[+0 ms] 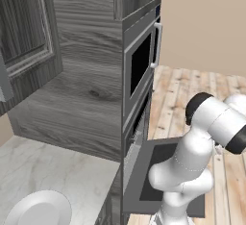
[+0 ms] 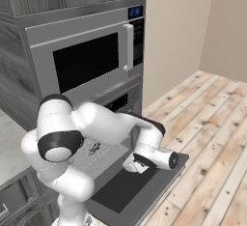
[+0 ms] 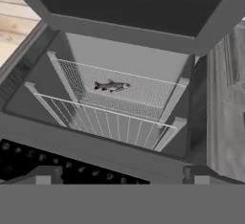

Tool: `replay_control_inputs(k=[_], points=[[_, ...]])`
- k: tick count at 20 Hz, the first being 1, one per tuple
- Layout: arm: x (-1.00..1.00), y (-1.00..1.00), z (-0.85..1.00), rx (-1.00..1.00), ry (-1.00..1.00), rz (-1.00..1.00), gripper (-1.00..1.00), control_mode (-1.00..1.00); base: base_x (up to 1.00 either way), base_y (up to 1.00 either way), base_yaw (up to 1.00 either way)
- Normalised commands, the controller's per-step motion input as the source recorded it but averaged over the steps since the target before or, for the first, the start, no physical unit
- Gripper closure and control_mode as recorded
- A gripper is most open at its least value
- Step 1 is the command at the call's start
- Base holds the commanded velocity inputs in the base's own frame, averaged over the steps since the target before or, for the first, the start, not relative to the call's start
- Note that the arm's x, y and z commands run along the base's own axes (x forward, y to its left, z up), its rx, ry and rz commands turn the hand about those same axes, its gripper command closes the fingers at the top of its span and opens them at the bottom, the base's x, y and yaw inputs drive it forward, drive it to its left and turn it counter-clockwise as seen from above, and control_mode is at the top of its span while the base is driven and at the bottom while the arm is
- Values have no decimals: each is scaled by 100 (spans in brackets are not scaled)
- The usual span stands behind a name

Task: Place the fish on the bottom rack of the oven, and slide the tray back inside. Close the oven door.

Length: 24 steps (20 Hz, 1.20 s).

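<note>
While the claw [image 3: 119, 177] was held wide and empty above the lowered oven door [image 2: 123, 186], the tray [image 3: 115, 94] was seen just ahead, inside the oven [image 3: 129, 7]. On it the fish [image 3: 112, 86] was laid crosswise to the push, which would be straight inward.

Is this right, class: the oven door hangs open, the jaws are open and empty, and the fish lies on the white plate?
Not quite. The fish lies on the wire-mesh rack inside the oven, not the white plate, as the hand view shows. The oven door hangs open; the jaws are open and empty.
</note>
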Motion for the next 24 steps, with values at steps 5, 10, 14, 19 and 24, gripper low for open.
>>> replay_control_inputs(k=[5,10,14,19,24], points=[[-42,-100,0,0,0,-3,-100,-100,0,0,0],[-30,-100,-14,0,0,-11,-100,-100,0,0,0],[-2,-100,-36,0,1,-10,-100,-100,0,0,0],[0,-100,-49,0,6,-1,-100,-100,0,0,0],[0,-99,-54,2,5,0,-100,-100,0,0,0]])
